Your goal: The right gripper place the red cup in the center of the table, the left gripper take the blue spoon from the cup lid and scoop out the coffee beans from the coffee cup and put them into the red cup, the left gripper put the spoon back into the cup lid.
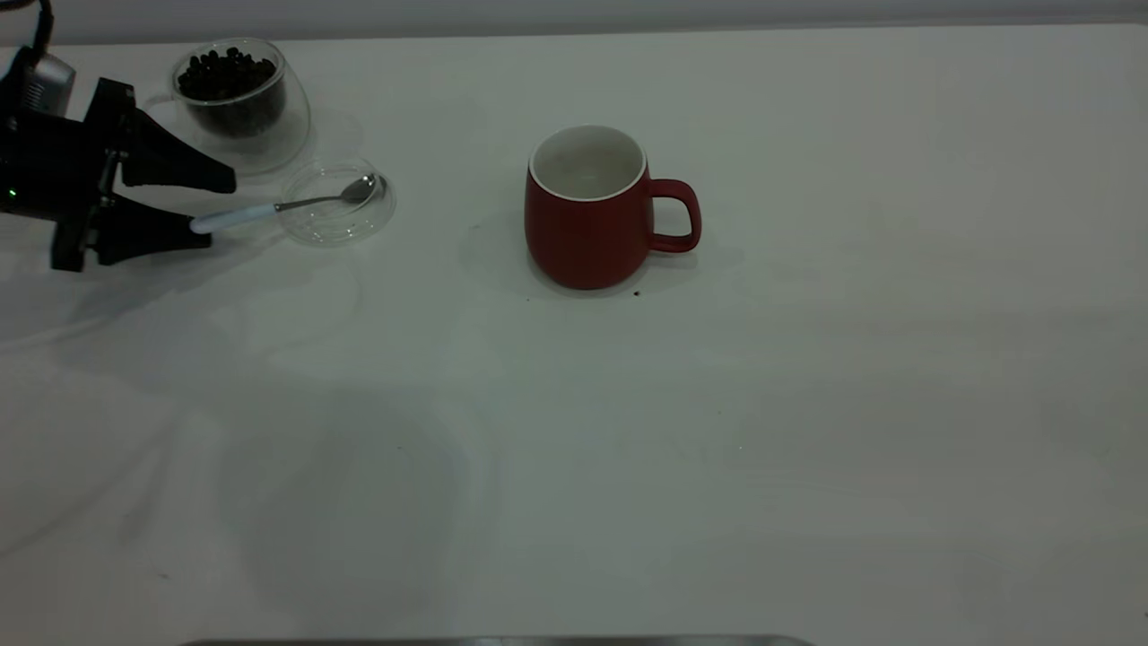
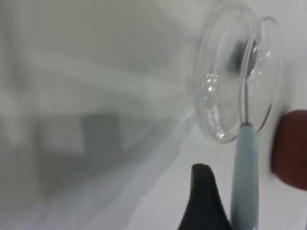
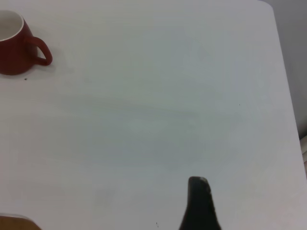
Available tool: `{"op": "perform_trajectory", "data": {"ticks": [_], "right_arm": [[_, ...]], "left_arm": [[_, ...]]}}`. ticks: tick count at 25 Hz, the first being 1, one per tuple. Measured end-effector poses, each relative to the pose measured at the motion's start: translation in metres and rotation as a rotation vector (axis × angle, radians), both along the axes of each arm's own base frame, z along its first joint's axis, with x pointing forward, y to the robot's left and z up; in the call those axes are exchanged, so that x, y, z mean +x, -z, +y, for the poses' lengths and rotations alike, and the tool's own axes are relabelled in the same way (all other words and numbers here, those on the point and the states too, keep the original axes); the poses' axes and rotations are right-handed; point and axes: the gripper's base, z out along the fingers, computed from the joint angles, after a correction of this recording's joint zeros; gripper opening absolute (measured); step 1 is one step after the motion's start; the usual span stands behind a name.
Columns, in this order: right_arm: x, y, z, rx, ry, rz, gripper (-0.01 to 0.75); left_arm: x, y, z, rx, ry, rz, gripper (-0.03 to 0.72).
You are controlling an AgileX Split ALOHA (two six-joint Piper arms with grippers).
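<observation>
Worktop point(image 1: 628, 449) as you see it: left hand point(image 1: 211, 205) spread wide around the blue spoon point(image 1: 269, 210) handle, its bowl resting in the cup lid point(image 1: 339, 203). Red cup point(image 1: 587, 208) stands central. Right hand point(image 3: 199, 206): open and empty.

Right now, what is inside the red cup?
The red cup shows only white inner wall near its rim, no coffee beans visible; its bottom is hidden by the near wall. The beans sit in the coffee cup.
</observation>
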Motion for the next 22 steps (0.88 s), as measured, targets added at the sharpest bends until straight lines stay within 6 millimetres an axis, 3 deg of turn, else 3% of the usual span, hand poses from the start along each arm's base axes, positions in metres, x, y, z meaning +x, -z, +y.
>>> {"op": "perform_trajectory", "data": {"ticks": [6,10,16,22], "right_arm": [[0.0,0.0,0.0,0.0,0.0,0.0,0.59],[0.0,0.0,0.0,0.0,0.0,0.0,0.59],[0.0,0.0,0.0,0.0,0.0,0.0,0.59],[0.0,0.0,0.0,0.0,0.0,0.0,0.59]], "left_arm": [[0.001,-0.022,0.006,0.108,0.052,0.008,0.59],[0.002,-0.054,0.01,0.181,0.105,-0.022,0.59],[-0.005,-0.128,0.019,0.37,0.204,-0.083,0.59],[-0.032,-0.229,0.023,0.572,0.191,-0.127,0.59]]}}
